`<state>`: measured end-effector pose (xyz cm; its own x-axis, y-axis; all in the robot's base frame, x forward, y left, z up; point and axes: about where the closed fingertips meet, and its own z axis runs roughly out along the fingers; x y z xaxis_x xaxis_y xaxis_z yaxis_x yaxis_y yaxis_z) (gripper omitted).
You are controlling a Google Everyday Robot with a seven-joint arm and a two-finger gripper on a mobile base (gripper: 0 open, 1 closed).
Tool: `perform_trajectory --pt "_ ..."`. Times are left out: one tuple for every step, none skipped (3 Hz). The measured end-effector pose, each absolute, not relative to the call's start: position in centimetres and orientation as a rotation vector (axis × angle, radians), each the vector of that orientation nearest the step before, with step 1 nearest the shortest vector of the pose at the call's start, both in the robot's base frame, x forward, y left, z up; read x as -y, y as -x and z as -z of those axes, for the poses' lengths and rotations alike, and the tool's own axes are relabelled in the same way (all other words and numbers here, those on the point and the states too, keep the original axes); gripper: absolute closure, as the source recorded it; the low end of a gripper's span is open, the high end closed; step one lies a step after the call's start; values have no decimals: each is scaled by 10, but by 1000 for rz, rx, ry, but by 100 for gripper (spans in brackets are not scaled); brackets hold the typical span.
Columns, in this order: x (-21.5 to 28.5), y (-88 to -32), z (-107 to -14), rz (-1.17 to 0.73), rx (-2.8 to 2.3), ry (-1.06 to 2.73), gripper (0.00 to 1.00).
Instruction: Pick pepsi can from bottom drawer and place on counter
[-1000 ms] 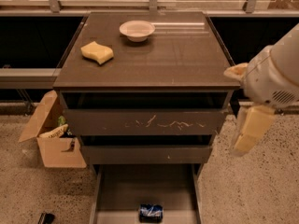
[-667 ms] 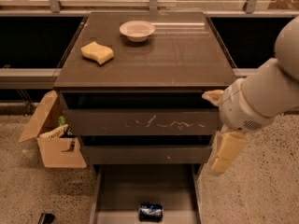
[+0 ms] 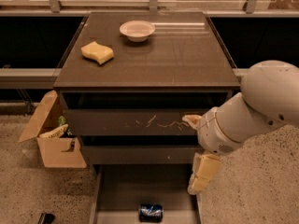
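The pepsi can [image 3: 150, 212] is dark blue with white markings and lies on its side near the front of the open bottom drawer [image 3: 122, 190], a shallow dark tray pulled out at floor level. My gripper [image 3: 201, 177] hangs from the large white arm at the right, over the drawer's right wall, above and to the right of the can and apart from it. It holds nothing that I can see. The counter [image 3: 177, 55] is the broad dark-brown top of the cabinet.
A yellow sponge [image 3: 97, 52] and a white bowl [image 3: 137, 30] sit on the counter's back left. The top drawer front [image 3: 140, 122] has white scratches. An open cardboard box [image 3: 55, 143] stands on the speckled floor left of the cabinet. A small dark object [image 3: 46, 217] lies at the bottom left.
My arm has swung left and down, bringing the gripper from beside the cabinet's right side to over the bottom drawer's right edge. The can has not moved.
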<state>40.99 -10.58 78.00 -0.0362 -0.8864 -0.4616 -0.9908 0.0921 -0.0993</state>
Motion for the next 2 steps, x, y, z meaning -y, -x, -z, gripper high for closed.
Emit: perform_trajectory --pt "97 -409 -760 -391 -1934 1878 0" --pt "87 -405 -705 -468 -1899 1887 0"
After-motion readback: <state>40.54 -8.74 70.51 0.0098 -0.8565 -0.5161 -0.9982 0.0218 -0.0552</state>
